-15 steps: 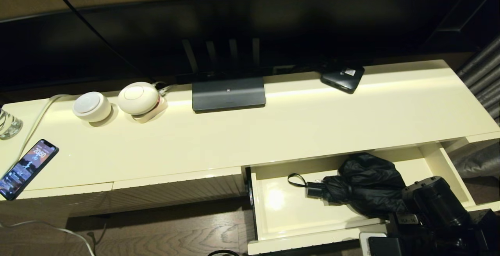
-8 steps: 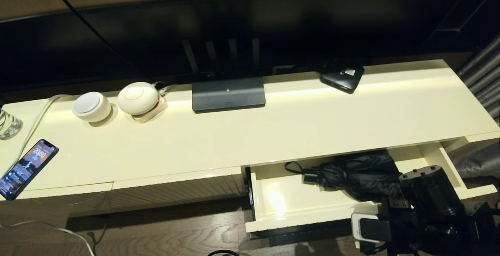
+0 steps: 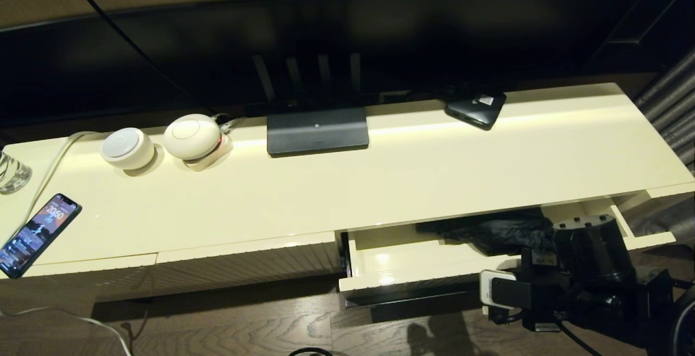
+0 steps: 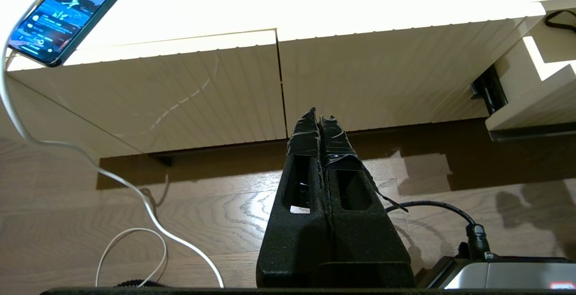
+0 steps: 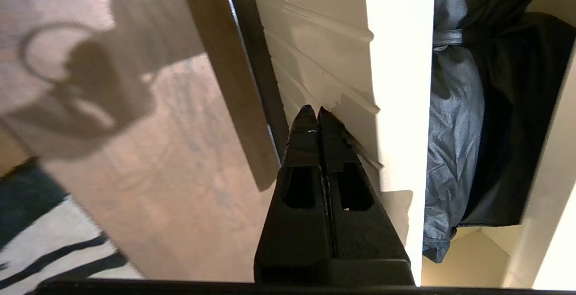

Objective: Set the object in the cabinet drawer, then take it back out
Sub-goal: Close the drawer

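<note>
The black folding umbrella (image 3: 499, 234) lies in the cream cabinet drawer (image 3: 412, 280), which stands partly open at the cabinet's right; most of the umbrella sits under the cabinet top. In the right wrist view its bunchy fabric (image 5: 454, 128) shows behind the drawer's rim. My right gripper (image 5: 313, 108) is shut and empty, its tips against the drawer's ribbed front (image 5: 315, 38). The right arm (image 3: 594, 247) stands in front of the drawer's right half. My left gripper (image 4: 320, 114) is shut and empty, low over the floor before the closed ribbed panels.
On the cabinet top are a lit phone (image 3: 38, 234), a glass (image 3: 11, 171), two white round devices (image 3: 127, 148), a black router (image 3: 317, 131) and a small black box (image 3: 476, 107). A white cable (image 4: 135, 205) loops on the wood floor.
The drawer has slid inward with the umbrella in it, leaving only a narrow strip of interior showing. My right arm has moved with it toward the cabinet.
</note>
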